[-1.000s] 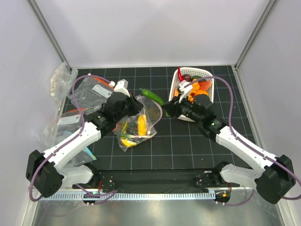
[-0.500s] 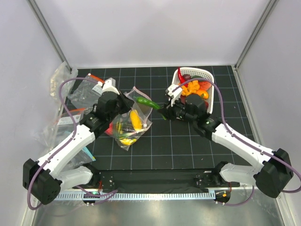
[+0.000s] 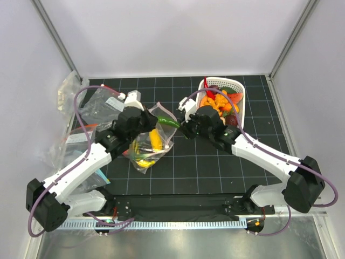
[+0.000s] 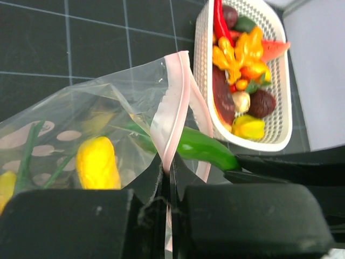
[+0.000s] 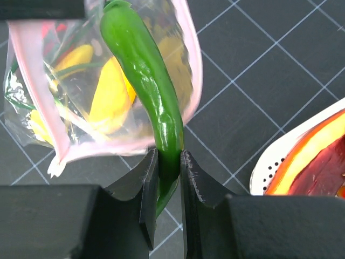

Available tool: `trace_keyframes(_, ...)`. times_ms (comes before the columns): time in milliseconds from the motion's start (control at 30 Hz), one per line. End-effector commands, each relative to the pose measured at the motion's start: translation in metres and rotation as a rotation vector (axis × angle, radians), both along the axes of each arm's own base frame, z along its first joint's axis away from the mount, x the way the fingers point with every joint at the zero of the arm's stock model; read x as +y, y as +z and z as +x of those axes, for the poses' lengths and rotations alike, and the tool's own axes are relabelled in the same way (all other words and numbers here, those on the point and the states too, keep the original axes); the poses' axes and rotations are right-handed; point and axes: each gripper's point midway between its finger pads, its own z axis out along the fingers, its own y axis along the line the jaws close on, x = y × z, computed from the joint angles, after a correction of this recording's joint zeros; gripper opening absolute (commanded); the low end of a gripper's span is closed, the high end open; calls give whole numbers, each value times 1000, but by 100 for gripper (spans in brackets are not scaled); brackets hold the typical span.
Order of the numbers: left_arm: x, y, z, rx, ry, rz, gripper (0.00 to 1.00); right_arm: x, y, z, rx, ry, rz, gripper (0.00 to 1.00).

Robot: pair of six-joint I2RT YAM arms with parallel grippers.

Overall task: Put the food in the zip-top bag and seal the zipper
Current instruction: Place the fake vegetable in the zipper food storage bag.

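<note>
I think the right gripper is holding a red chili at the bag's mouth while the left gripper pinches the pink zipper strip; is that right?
Not quite: the right gripper holds a green chili, not a red one, as the right wrist view shows. The rest holds: the chili is at the zip-top bag mouth, and the left gripper pinches the pink zipper strip.

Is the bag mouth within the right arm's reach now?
Likely yes: the left hand pinches the zipper, holding the bag open, and the pepper in the right hand is at its mouth.
</note>
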Motion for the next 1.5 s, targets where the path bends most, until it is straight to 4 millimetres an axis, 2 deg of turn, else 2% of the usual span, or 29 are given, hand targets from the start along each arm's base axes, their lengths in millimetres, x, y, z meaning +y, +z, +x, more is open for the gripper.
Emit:
trace_keyframes(0, -18, 26, -1, -100, -32, 98, 4, 3, 20, 6, -57, -13, -14, 15)
trace_keyframes(33, -16, 25, 2, -112, 6, 143, 4, 5, 21, 6, -57, -9, -16, 15)
trace_keyframes(100, -29, 30, -5, -142, -28, 195, 3, 6, 19, 6, -53, -6, -20, 15)
trace_keyframes(167, -35, 27, -6, -135, -41, 212, 3, 8, 19, 5, -52, -1, -20, 15)
trace_keyframes(433, -79, 27, -25, -105, -284, 137, 5, 13, 23, 0, -59, 31, 20, 16)
trace_keyframes(633, -85, 30, -30, -115, -327, 109, 6, 24, 16, -2, -31, 64, 41, 17)
trace_keyframes(700, -87, 30, -32, -112, -334, 102, 6, 25, 15, 0, -27, 59, 41, 28)
trace_keyframes(733, -87, 30, -31, -114, -330, 98, 6, 26, 11, 0, -18, 58, 36, 36)
trace_keyframes(767, -86, 30, -31, -110, -323, 94, 6, 25, 13, 1, -21, 53, 39, 56)
trace_keyframes(800, -82, 30, -27, -108, -291, 96, 6, 25, 13, 0, -22, 49, 42, 64)
trace_keyframes(867, -73, 28, -22, -84, -232, 69, 6, 22, 24, 1, -49, 32, 68, 74)
trace_keyframes(933, -67, 23, -18, -45, -215, 30, 6, 17, 25, -1, -64, 19, 82, 76)
trace_keyframes(967, -54, 15, -7, -9, -185, 12, 6, 14, 37, -1, -96, 3, 112, 77)
trace_keyframes(1033, -45, 7, 0, 53, -155, -67, 5, 7, 38, -2, -111, -18, 119, 77)
trace_keyframes(1067, -39, -1, 6, 88, -156, -106, 4, 7, 46, 0, -138, -27, 144, 77)
trace_keyframes(1200, -33, -5, 11, 118, -148, -177, 4, -8, 55, 4, -170, -113, 164, 77)
trace_keyframes(1300, -32, 1, 9, 99, -155, -183, 4, -15, 56, 10, -165, -175, 163, 74)
trace_keyframes(1367, -31, 3, 8, 88, -155, -186, 4, -21, 49, 18, -141, -247, 148, 70)
trace_keyframes(1467, -29, 7, 6, 64, -154, -195, 6, -18, 36, 26, -117, -270, 122, 68)
